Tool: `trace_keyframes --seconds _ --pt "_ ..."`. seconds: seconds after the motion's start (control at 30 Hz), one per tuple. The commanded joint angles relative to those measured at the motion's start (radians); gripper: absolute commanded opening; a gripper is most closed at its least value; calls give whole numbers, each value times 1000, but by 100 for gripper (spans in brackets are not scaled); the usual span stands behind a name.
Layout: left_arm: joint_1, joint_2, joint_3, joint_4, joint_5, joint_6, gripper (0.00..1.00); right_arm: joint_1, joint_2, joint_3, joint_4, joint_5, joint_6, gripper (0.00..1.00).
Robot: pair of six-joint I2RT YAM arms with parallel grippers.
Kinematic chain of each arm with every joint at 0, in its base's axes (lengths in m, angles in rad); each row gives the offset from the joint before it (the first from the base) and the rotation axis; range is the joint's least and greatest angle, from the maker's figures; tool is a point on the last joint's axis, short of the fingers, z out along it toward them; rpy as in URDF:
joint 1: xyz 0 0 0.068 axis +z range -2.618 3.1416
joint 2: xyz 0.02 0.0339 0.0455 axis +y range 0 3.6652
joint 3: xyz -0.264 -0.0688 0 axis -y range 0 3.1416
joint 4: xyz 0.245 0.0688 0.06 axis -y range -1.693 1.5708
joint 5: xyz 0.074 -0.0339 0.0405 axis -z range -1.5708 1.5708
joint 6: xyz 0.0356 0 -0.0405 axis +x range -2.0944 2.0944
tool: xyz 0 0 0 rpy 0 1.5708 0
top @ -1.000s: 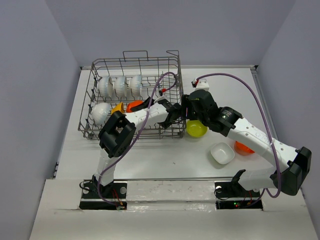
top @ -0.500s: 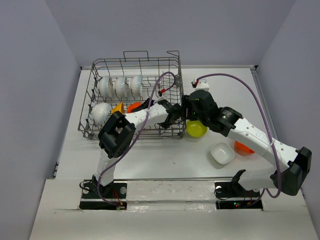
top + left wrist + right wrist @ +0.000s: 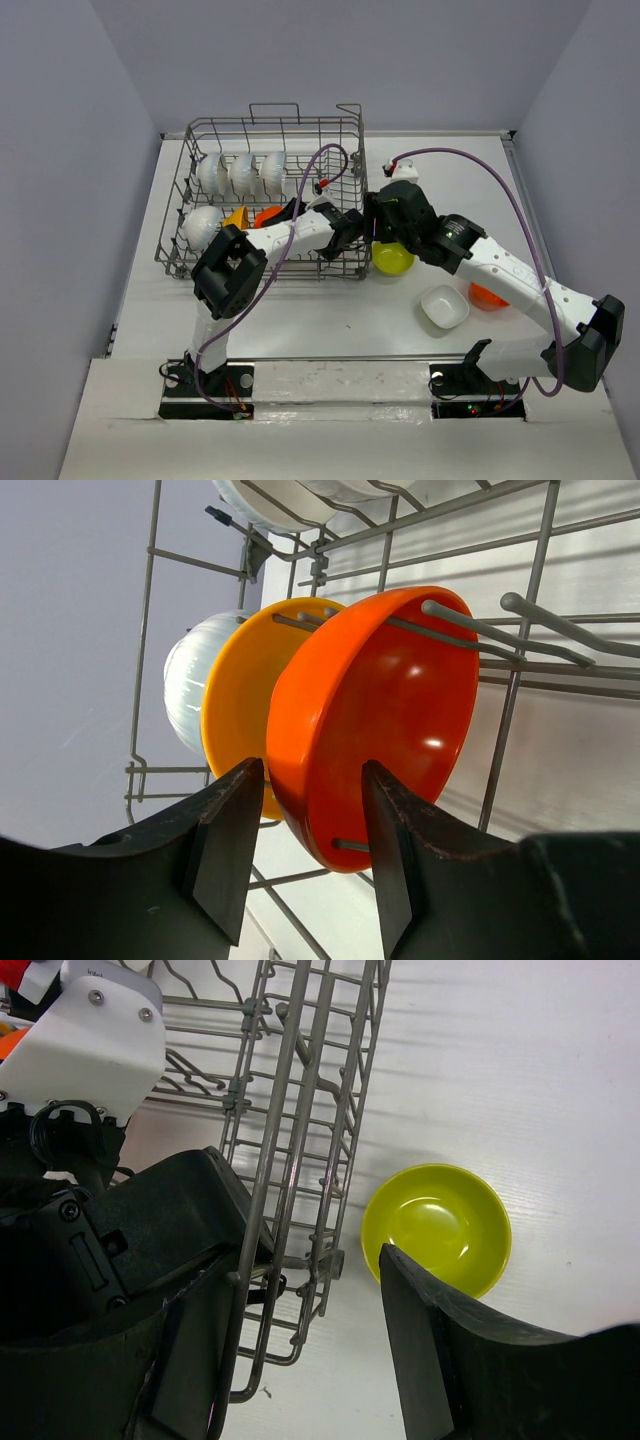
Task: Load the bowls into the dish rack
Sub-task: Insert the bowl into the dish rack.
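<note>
The grey wire dish rack (image 3: 345,150) stands at the back left. It holds several white bowls (image 3: 240,172), an orange-yellow bowl (image 3: 235,215) and a red-orange bowl (image 3: 268,213). My left gripper (image 3: 293,212) reaches inside the rack. In the left wrist view it (image 3: 305,860) is open, its fingers either side of the red-orange bowl (image 3: 380,700), which stands on edge on the tines beside the orange-yellow bowl (image 3: 235,700). My right gripper (image 3: 375,232) is open and empty above the rack's right wall (image 3: 300,1140). The lime green bowl (image 3: 440,1225) lies on the table just beside it.
A squarish white bowl (image 3: 444,306) and a second red-orange bowl (image 3: 487,295) lie on the table at the right. The left arm's white housing (image 3: 95,1040) sits close to my right gripper (image 3: 300,1260). Purple cables loop over the rack and the right arm.
The left arm has shifted slightly inside the rack. The red-orange bowl stays on the tines. The right arm has barely moved.
</note>
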Motion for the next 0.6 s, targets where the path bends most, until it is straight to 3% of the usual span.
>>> trace_keyframes --seconds 0.0,0.57 --pt "-73 -26 -36 -44 5 -67 57 5 -9 29 64 7 -3 64" --pt "-70 -124 -31 48 78 46 57 5 -6 33 66 19 -7 65"
